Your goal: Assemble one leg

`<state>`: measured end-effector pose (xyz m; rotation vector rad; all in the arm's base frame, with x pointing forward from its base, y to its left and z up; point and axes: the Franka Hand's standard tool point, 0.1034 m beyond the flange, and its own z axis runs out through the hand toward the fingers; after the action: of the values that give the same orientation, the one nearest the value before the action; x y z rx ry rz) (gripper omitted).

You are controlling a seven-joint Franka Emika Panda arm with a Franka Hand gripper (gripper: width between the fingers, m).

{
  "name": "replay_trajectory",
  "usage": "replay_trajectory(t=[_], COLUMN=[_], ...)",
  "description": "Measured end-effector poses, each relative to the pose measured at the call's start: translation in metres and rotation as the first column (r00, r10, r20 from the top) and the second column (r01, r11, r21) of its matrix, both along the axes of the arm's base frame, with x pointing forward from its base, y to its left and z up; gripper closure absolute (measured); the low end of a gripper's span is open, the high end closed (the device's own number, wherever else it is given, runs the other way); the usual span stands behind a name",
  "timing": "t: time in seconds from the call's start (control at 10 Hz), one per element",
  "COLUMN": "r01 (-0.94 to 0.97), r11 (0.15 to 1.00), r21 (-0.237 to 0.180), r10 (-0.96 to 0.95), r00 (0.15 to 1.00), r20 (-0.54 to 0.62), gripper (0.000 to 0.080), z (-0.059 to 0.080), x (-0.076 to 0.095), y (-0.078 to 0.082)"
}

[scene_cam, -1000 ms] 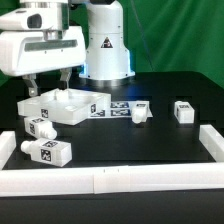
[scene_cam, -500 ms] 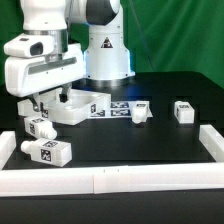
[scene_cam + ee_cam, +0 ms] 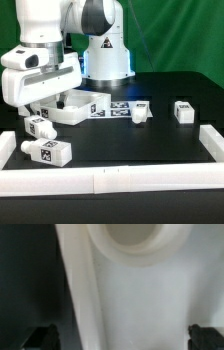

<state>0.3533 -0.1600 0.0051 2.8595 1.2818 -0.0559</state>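
Four legs show in the exterior view, all small white pegs with tag stickers. Two lie at the left front, one in the middle and one at the right. The white tabletop panel lies at the left. My gripper is low over the panel's left part, and its jaws stand wide apart. In the wrist view the gripper straddles a blurred white surface of the panel, with a round recess further on. It holds nothing. No leg shows in the wrist view.
The marker board lies to the right of the panel. A white wall runs along the front and up the right side.
The arm has come down, bringing the open gripper close over the tabletop panel. The legs have not moved.
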Motion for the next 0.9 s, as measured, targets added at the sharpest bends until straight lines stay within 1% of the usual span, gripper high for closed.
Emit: replay_trajectory(t=[0.1, 0.2, 0.3, 0.5, 0.6, 0.7, 0.8, 0.9], r01=[-0.001, 0.0, 0.0, 0.0, 0.0, 0.001, 0.0, 0.001], r11=[1.0, 1.0, 1.0, 1.0, 1.0, 1.0, 1.0, 1.0], r21=[0.0, 0.0, 0.0, 0.0, 0.0, 0.0, 0.0, 0.0], r10=[0.001, 0.0, 0.0, 0.0, 0.0, -0.001, 0.0, -0.001], r00=[1.0, 1.0, 1.0, 1.0, 1.0, 1.0, 1.0, 1.0], r20=[-0.001, -0.001, -0.001, -0.001, -0.001, -0.001, -0.001, -0.001], gripper=[0.015, 0.0295, 0.0295, 0.0584, 0.0584, 0.0716, 0.0755, 0.0755], z=[-0.0001, -0.0001, -0.0001, -0.0001, -0.0001, -0.0001, -0.0001, -0.0001], x=[0.0, -0.0001, -0.0002, -0.0001, -0.0001, -0.0002, -0.0002, -0.0002], y=[0.0002, 0.0001, 0.0001, 0.0, 0.0, -0.0001, -0.0001, -0.0001])
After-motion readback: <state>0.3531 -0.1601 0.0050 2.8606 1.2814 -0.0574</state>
